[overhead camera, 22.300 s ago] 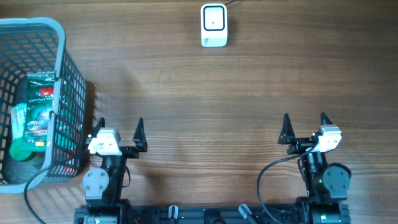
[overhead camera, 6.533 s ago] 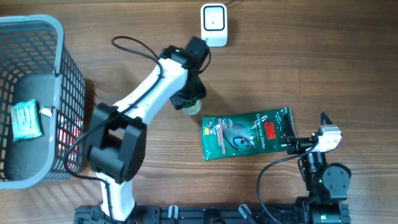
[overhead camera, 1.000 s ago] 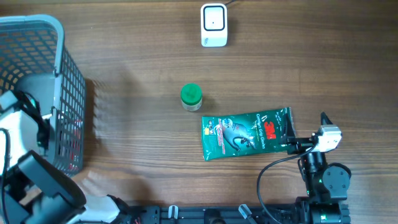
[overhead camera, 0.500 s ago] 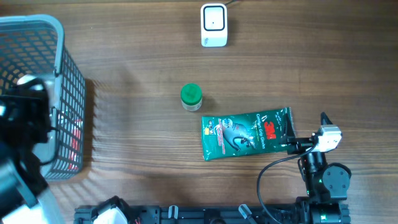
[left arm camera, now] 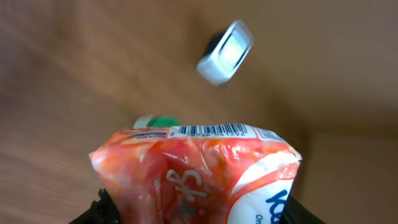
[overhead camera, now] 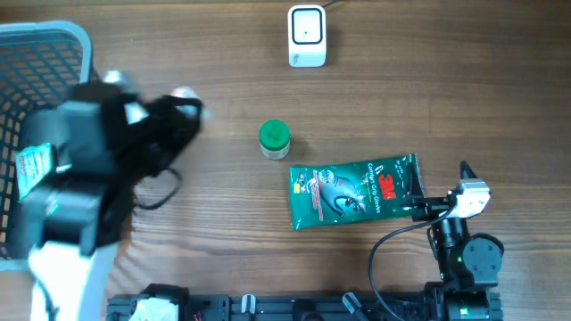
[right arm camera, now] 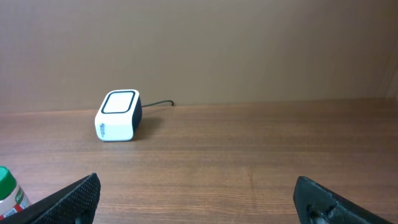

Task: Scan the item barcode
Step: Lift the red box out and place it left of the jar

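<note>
Counter [overhead camera: 446, 89]: brown wood grain, smooth, matt.
Scanner [overhead camera: 307, 36], top centre: white plastic, glossy face.
Basket [overhead camera: 45, 33], upper left: grey plastic mesh.
Pouch [overhead camera: 352, 192]: green film, glossy.
Packet [left arm camera: 199, 168] in my left tool [left arm camera: 196, 214]: orange-red plastic film, shiny, crinkled.
Bottle cap [overhead camera: 274, 135]: green plastic.

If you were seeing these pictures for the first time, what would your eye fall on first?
The red-orange packet fills the lower left wrist view, clamped in the left gripper, its barcode along the top edge. Overhead, the blurred left arm looms beside the basket on the left. A green pouch lies right of centre, beside the open right gripper.
</note>
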Controlling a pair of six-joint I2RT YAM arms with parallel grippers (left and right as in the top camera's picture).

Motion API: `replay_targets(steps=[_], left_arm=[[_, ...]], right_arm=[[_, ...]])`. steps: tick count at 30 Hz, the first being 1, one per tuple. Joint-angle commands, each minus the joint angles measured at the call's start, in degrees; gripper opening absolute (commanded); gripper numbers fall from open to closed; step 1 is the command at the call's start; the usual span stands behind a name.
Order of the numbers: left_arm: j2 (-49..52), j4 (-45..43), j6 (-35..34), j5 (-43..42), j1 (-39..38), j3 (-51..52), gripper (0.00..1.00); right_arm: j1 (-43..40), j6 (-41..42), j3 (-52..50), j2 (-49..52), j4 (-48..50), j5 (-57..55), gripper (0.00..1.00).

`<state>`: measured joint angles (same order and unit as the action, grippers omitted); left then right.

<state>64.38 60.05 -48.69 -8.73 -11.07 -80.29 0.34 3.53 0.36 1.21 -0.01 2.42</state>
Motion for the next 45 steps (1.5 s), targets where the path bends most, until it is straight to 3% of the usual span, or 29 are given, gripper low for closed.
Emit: replay_targets(steps=[1, 5, 12, 21, 25, 28, 29, 30, 38, 45], left_arm=[[7.93, 2.19, 1.99, 9.79, -7.5, -0.33, 0.49], [16.37, 4.37, 1.97, 12.5, -11.34, -0.31, 0.49], [26.91, 4.94, 1.79, 12.26, -11.61, -0.28, 0.54], [32.72, -0.61, 1.75, 12.26, -11.61, 6.43, 0.54], [32.72, -5.66, 1.73, 12.24, -11.58, 12.17, 0.58], [32.72, -7.13, 1.73, 12.24, -11.58, 14.38, 0.69], [32.7, -7.1, 1.81, 12.0, -11.58, 14.4, 0.88], [32.63, -7.1, 1.81, 11.91, -11.58, 14.38, 1.0], [23.15, -4.07, 2.05, 11.93, -11.58, 9.6, 1.0], [8.66, -1.27, 3.54, 23.96, -11.54, 0.76, 1.0]], right_arm=[[0.24, -0.5, -0.04, -0.28, 0.17, -0.92, 1.0], [0.24, -0.5, -0.04, -0.28, 0.17, -0.92, 1.0], [0.24, -0.5, -0.04, -0.28, 0.15, -0.92, 1.0], [0.24, -0.5, -0.04, -0.28, 0.17, -0.92, 1.0], [0.24, -0.52, -0.04, -0.28, 0.17, -0.92, 1.0], [0.24, -0.52, -0.04, -0.28, 0.17, -0.92, 1.0], [0.24, -0.52, -0.04, -0.28, 0.17, -0.92, 1.0], [0.24, -0.5, -0.04, -0.28, 0.17, -0.92, 1.0], [0.24, -0.5, -0.04, -0.28, 0.17, -0.92, 1.0], [0.24, -0.5, -0.04, -0.28, 0.17, -0.92, 1.0]])
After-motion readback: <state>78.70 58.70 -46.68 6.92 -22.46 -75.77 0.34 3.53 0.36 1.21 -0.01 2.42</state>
